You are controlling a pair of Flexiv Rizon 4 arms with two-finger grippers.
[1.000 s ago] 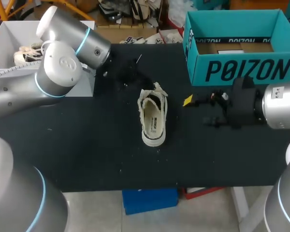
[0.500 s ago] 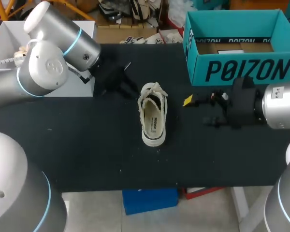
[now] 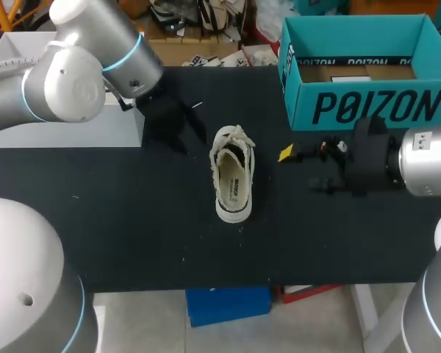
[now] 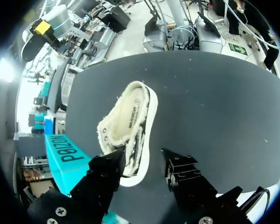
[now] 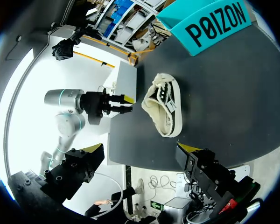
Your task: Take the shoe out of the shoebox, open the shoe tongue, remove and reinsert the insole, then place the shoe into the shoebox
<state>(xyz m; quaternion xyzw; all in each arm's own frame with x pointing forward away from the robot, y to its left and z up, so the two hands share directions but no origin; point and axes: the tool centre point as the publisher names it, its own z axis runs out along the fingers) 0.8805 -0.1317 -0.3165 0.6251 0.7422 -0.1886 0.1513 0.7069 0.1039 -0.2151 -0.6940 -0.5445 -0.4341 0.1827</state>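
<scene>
A cream shoe (image 3: pixel 233 176) with black trim lies upright on the black table (image 3: pixel 132 228), heel toward the front edge, its insole showing inside. My left gripper (image 3: pixel 182 125) hovers just left of the shoe's far end, open and holding nothing. In the left wrist view the shoe (image 4: pixel 128 123) lies just ahead of that gripper (image 4: pixel 142 163). My right gripper (image 3: pixel 290 154) stands open to the right of the shoe, empty. The right wrist view shows the shoe (image 5: pixel 164 109) well ahead of my right gripper (image 5: pixel 141 154), with the left gripper (image 5: pixel 123 104) beyond it. The teal shoebox (image 3: pixel 367 110) sits open at the back right.
A white box (image 3: pixel 66 132) stands at the table's back left, partly behind my left arm. The shoebox (image 5: pixel 214 21) lies off to one side, beyond the shoe, in the right wrist view. Bare black tabletop surrounds the shoe on the front side.
My left gripper has drawn back leftward from the shoe's far end and its fingers have spread apart. The shoe's upper has settled slightly. The right arm has kept still.
</scene>
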